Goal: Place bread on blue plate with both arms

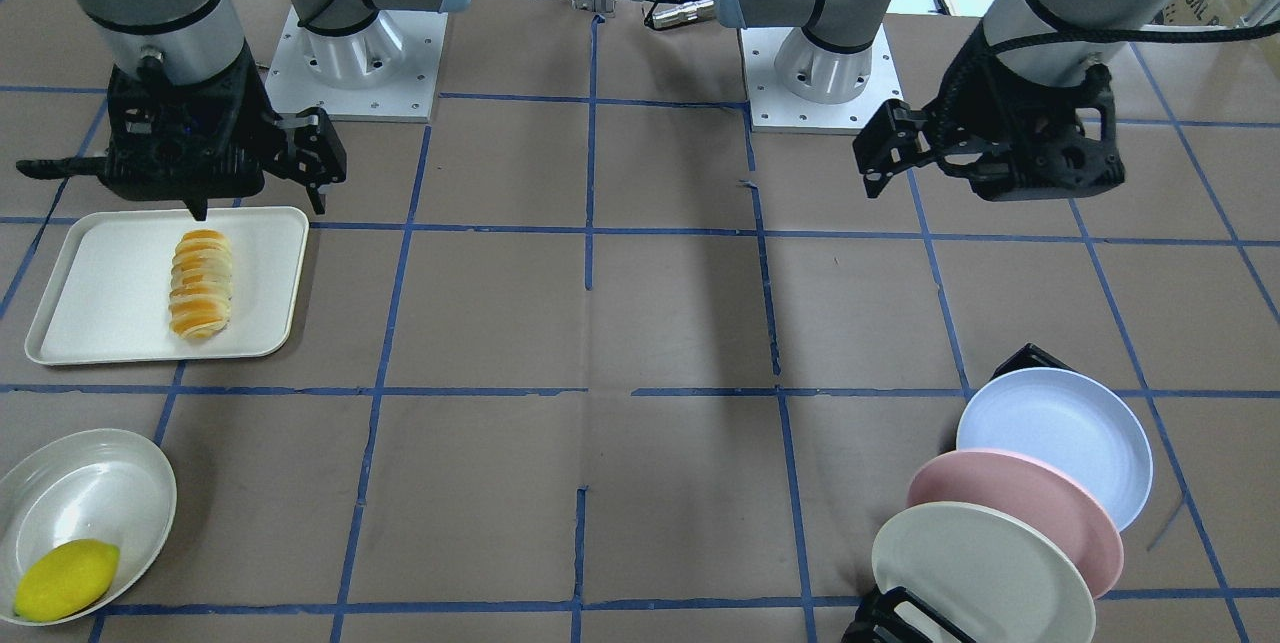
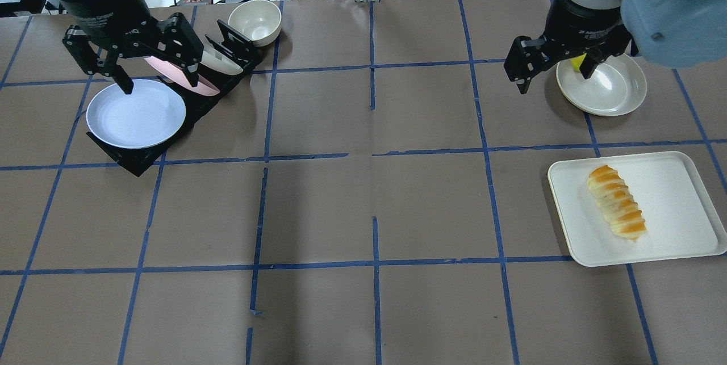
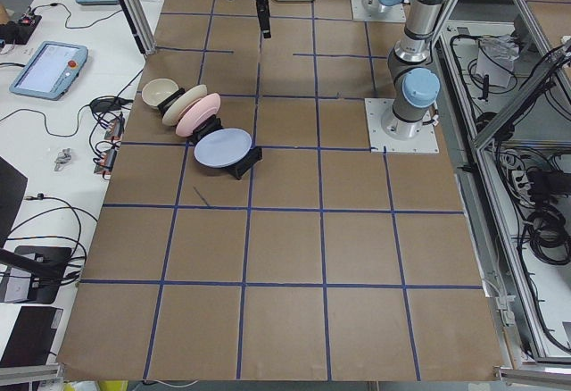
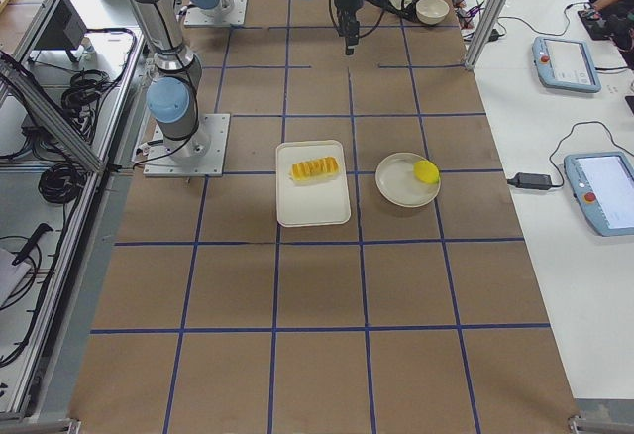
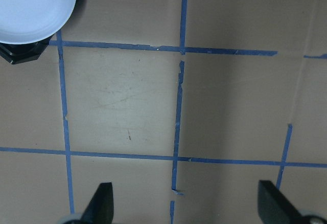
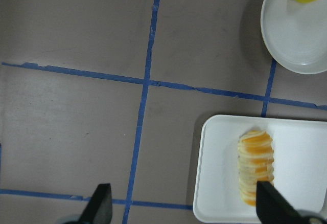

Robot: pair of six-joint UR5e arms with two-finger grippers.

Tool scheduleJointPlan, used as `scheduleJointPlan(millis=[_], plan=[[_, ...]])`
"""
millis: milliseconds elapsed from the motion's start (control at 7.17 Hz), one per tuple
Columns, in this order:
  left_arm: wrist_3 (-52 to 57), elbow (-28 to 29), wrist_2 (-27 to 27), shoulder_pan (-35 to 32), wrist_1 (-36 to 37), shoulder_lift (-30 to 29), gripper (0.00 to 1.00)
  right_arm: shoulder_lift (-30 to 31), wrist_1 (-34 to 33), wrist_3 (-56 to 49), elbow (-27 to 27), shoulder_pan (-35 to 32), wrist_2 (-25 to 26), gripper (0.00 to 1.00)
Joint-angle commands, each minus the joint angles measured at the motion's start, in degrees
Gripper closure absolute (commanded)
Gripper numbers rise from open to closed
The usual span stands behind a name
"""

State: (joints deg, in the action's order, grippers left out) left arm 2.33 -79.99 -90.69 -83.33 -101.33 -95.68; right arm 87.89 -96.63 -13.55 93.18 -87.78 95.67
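The bread [image 1: 200, 283], striped orange and cream, lies on a white tray [image 1: 100, 293]; it also shows in the overhead view [image 2: 617, 210] and the right wrist view [image 6: 255, 166]. The blue plate [image 2: 136, 114] leans at the front of a black dish rack [image 2: 136, 163], and shows in the front view [image 1: 1055, 438] and the left wrist view [image 5: 30, 9]. My right gripper [image 2: 554, 82] is open and empty, held above the table beyond the tray. My left gripper [image 2: 159, 84] is open and empty, high over the table near the rack.
A pink plate [image 1: 1020, 513] and a cream plate [image 1: 980, 573] stand in the rack behind the blue one. A cream bowl [image 2: 255, 21] sits beside the rack. A yellow lemon [image 1: 65, 578] lies in a cream dish [image 1: 90, 493] near the tray.
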Motion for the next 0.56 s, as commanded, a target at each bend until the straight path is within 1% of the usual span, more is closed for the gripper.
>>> scheduleJointPlan(millis=[0, 140, 279, 419], plan=[[13.95, 0.36, -0.01, 11.02, 1.66, -2.56, 0.00, 0.00, -11.95, -20.26, 10.74, 11.16, -0.05, 0.04], [21.15, 0.45, 0.07, 16.82, 4.10, -5.80, 0.00, 0.00, -16.01, -23.94, 15.93, 17.23, -1.01, 0.04], [26.97, 0.54, 0.60, 20.88, 5.78, -9.31, 0.00, -0.52, -19.18, -24.41, 20.60, 21.21, -2.41, 0.04], [31.46, 0.71, 0.86, 24.06, 8.84, -12.56, 0.00, -0.87, -24.35, -24.94, 25.78, 24.21, -2.60, 0.04]])
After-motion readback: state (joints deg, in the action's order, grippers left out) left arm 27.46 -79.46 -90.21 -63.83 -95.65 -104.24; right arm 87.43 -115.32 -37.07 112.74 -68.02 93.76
